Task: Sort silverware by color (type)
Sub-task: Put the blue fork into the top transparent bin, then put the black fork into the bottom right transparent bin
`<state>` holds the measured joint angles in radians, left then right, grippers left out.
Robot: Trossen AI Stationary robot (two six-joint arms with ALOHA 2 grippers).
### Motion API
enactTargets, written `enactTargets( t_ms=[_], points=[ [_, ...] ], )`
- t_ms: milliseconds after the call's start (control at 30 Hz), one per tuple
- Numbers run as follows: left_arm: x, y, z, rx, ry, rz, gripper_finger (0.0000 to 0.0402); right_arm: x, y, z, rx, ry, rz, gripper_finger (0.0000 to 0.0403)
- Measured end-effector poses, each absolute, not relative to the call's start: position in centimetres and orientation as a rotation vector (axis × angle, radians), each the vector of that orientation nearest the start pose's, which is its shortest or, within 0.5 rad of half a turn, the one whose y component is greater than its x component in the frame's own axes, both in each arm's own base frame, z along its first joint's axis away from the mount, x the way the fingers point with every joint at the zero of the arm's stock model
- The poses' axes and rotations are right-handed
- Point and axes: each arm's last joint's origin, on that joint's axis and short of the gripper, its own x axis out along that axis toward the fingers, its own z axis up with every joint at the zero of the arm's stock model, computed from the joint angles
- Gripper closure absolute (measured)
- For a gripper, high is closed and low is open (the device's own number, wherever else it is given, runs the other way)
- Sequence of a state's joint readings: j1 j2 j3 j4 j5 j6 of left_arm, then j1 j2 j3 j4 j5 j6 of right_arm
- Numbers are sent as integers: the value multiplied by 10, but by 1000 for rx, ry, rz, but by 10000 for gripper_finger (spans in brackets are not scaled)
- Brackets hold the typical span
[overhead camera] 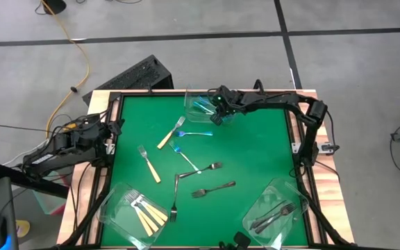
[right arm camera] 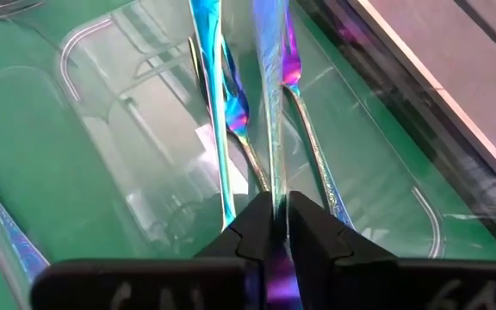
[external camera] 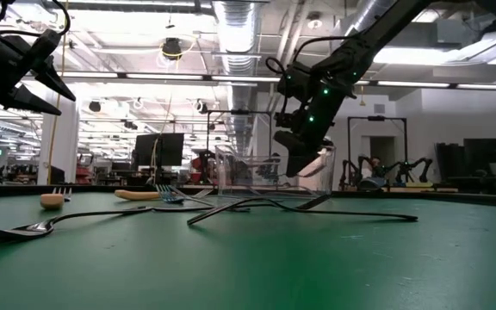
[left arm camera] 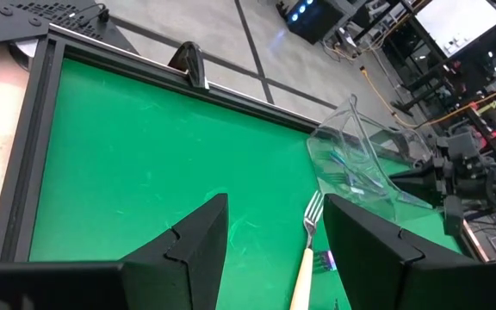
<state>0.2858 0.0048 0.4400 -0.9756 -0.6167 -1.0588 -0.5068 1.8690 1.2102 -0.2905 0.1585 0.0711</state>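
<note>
Presently right gripper [overhead camera: 216,104] over the clear tub [overhead camera: 192,98] at the far edge of the green table [overhead camera: 255,149], fingers [right arm camera: 317,232] nearly pressed together, pinching the end of an iridescent blue fork [right arm camera: 269,77] that hangs down into the tub; further blue forks [right arm camera: 226,95] lying on the tub floor beneath; same gripper seen in low view [external camera: 304,142] above the tub [external camera: 269,176]; left gripper [overhead camera: 114,128] parked at the left table edge, off the surface, fingers [left arm camera: 196,241] partly open, holding nothing; loose on the mat: cream-handled fork [overhead camera: 170,132] near the far tub, tines toward it; blue fork [overhead camera: 194,133] just beside it; second cream-handled fork [overhead camera: 148,164] left of centre; another blue fork [overhead camera: 185,158] mid-table; dark grey fork [overhead camera: 212,189] and two more dark grey forks [overhead camera: 196,171] nearby, one lying toward the near-left tub; near-left tub [overhead camera: 110,212] holding cream-handled forks [overhead camera: 144,210]; near-right tub [overhead camera: 294,191] holding dark grey forks [overhead camera: 273,217]; sorted so far by type, one tub per kind; seven pieces on the mat outside the tubs.
</note>
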Motion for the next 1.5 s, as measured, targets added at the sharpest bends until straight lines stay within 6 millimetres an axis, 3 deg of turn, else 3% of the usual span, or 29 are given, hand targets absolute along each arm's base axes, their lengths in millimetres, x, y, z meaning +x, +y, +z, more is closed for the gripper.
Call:
enactTargets(
  t_ms=[333, 567, 733, 867, 1033, 1267, 1367, 1500],
  points=[
    [25, 25, 215, -868, 32, 1075, 226, 337, -193, 182, 225, 941, -634, 302],
    [25, 25, 215, -868, 33, 1074, 226, 358, -198, 237, 235, 847, -561, 283],
    [25, 25, 215, -868, 33, 1075, 226, 376, -184, 281, 218, 760, -393, 280],
    [25, 25, 215, -869, 34, 1072, 226, 391, -156, 307, 197, 686, -141, 280],
    [25, 25, 215, -871, 36, 1069, 226, 408, -97, 307, 116, 714, 65, 280],
    [25, 25, 215, -871, 35, 1070, 226, 410, -19, 284, -24, 890, 183, 280],
    [25, 25, 215, -871, 34, 1070, 226, 404, 3, 277, -6, 951, 214, 280],
    [25, 25, 216, -883, 25, 1072, 226, 399, 25, 253, 47, 1019, 216, 280]
  ],
)
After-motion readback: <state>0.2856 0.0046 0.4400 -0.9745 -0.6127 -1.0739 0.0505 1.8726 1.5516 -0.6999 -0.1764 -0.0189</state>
